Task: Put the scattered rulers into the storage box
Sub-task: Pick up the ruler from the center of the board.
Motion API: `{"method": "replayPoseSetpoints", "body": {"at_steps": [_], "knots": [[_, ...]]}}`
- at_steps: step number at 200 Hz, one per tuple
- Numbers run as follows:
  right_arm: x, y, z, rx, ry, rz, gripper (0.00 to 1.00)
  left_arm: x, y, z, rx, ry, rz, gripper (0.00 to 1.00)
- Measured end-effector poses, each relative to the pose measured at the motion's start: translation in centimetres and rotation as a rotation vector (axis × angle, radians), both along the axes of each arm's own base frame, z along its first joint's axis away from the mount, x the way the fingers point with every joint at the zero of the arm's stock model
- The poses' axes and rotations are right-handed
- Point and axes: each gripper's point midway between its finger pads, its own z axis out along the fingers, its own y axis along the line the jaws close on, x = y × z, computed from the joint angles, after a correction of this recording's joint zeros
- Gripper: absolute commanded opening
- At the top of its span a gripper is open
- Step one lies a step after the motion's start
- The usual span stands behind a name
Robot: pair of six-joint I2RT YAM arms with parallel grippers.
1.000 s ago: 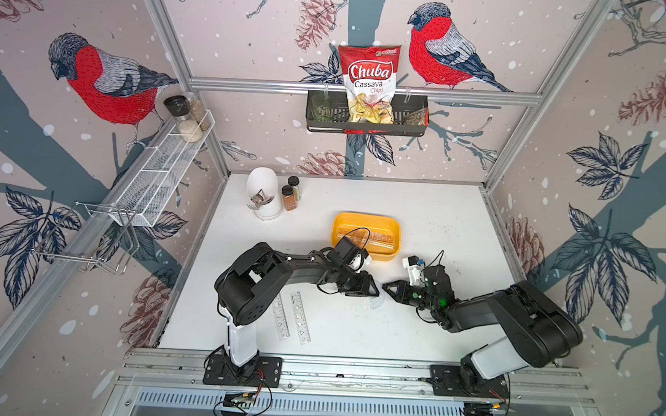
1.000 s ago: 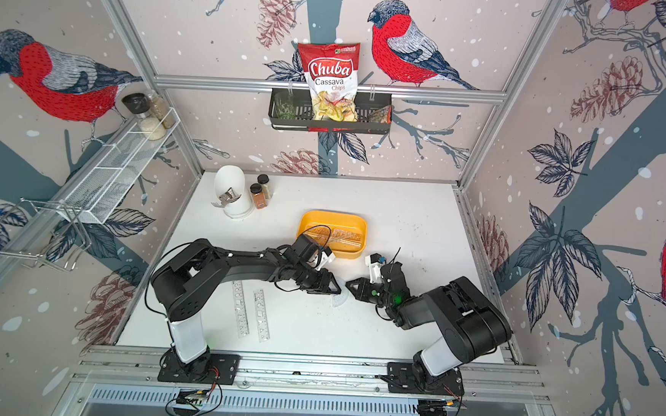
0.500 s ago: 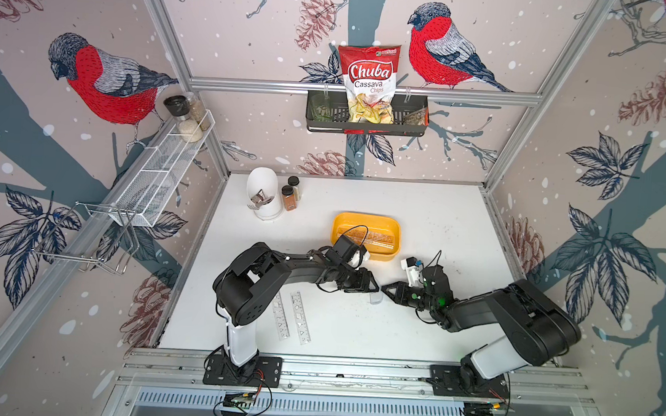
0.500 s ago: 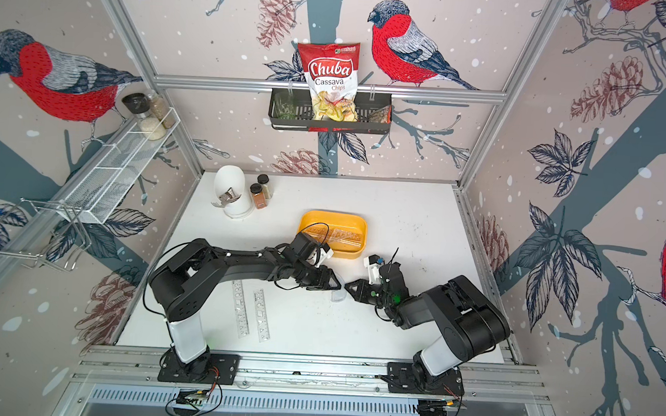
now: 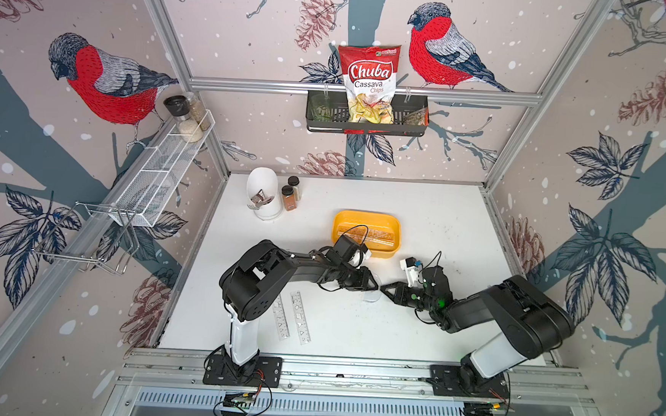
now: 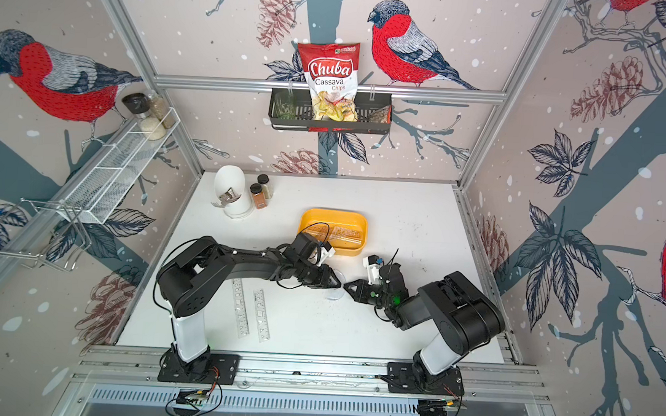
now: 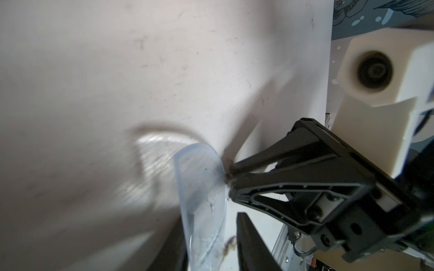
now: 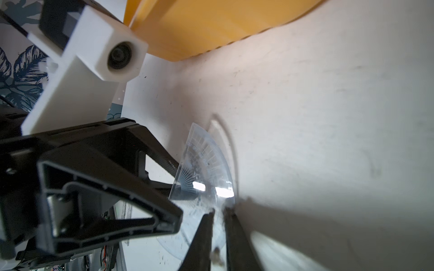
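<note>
A robotics lab cell is suggested by a white tabletop (image 5: 422, 206) enclosed by silver aluminium frame beams (image 5: 251, 84) and bird-printed wall panels (image 5: 105, 80).

Left tool (image 5: 374, 286) and right tool (image 5: 386, 290) meet at a clear protractor (image 5: 371, 297).

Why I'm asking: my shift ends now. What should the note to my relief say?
Right hand: partly open around the edge of the clear protractor, which is tipped up from the table.
Left hand: fingers flank the same protractor; a grip cannot be confirmed.
Storage box: at least one stored ruler lies inside; that part is done.
Left to do: box the protractor, then a straight ruler and a second straight ruler lying on the table by the left arm's base.
</note>
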Motion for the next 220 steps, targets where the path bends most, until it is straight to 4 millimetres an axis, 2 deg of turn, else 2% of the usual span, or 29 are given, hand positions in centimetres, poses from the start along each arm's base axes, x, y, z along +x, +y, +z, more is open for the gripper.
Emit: {"method": "replayPoseSetpoints", "body": {"at_steps": [19,28,45,65,87,118,146,172,220], "knots": [[0.0,0.0,0.1,0.001,0.003,0.0,0.19,-0.1,0.3,-0.2,0.015,0.011,0.011,0.07],[0.1,0.0,0.4,0.001,0.004,-0.001,0.21,-0.2,0.0,0.5,-0.01,0.01,0.002,0.0],[0.7,-0.1,1.7,0.012,-0.017,-0.001,0.26,-0.2,0.1,1.3,-0.006,-0.012,-0.007,0.0],[2.2,0.3,4.6,0.028,-0.097,0.037,0.33,-0.3,1.0,2.1,0.018,-0.02,-0.016,0.0],[2.8,1.1,7.7,0.059,-0.182,0.123,0.38,-0.3,1.8,5.2,-0.024,-0.053,-0.074,0.0],[1.2,2.3,10.9,0.133,-0.25,0.281,0.48,-0.9,2.5,9.5,-0.13,-0.092,-0.193,0.0],[-0.7,3.3,13.2,0.201,-0.299,0.396,0.5,-2.6,2.7,11.2,-0.2,-0.091,-0.291,0.0],[-1.7,4.0,13.3,0.225,-0.285,0.454,0.43,-3.5,2.9,11.9,-0.241,-0.082,-0.333,0.0],[-2.5,4.2,13.1,0.253,-0.248,0.492,0.0,-4.4,3.2,12.1,-0.282,-0.068,-0.361,0.0]]}}
